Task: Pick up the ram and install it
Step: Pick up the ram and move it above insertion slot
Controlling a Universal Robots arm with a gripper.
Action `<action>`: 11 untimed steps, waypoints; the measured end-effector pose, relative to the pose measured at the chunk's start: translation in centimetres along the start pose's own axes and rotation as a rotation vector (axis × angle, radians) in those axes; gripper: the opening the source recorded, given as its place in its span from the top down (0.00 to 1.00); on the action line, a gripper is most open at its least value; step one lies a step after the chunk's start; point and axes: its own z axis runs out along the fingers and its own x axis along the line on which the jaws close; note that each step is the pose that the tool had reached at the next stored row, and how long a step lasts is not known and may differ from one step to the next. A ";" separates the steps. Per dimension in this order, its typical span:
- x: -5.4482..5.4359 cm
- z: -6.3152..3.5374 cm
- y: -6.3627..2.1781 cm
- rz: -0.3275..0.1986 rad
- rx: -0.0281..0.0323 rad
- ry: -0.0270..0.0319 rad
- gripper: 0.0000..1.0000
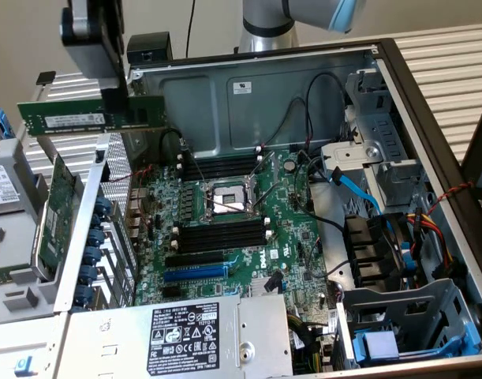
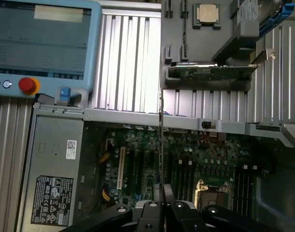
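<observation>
Holding ram [image 1: 87, 118] clamped in gripper [image 1: 115, 109], aloft over case [image 1: 225, 103] edge, exterior view's left. Memory slots [image 1: 222, 233] lie lower, toward exterior view's right, well apart. Ram long axis level, roughly parallel to slots.

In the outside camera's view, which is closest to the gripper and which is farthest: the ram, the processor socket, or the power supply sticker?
1. The ram: held in the gripper, above the case's edge at the exterior view's left.
2. The processor socket: down in the middle of the motherboard.
3. The power supply sticker: at the case's near end, low in the exterior view.
</observation>
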 end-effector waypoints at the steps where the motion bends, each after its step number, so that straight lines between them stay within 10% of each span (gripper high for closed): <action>1: 0.0 -0.04 -0.44 0.000 -0.0004 0.0003 0.88; 11: 0.2 -0.41 -4.80 0.001 -0.0078 0.0108 0.88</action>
